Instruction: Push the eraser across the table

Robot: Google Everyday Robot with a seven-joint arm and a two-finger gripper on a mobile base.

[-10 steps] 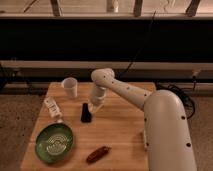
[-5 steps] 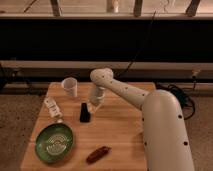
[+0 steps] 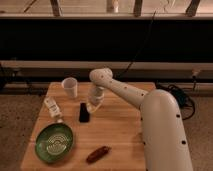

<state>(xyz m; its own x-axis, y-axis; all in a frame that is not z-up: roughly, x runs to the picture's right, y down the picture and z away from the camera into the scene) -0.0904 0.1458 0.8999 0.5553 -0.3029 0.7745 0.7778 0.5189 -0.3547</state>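
The eraser is a small black block lying on the wooden table, left of centre. My gripper hangs at the end of the white arm and sits just right of the eraser, close to it or touching its right side. The gripper's tip is low over the tabletop.
A white cup stands at the back left. A white packet lies left of the eraser. A green plate sits at the front left. A brown sausage-shaped item lies near the front edge. My white body fills the right.
The gripper has shifted slightly left toward the eraser. The eraser has slid slightly left.
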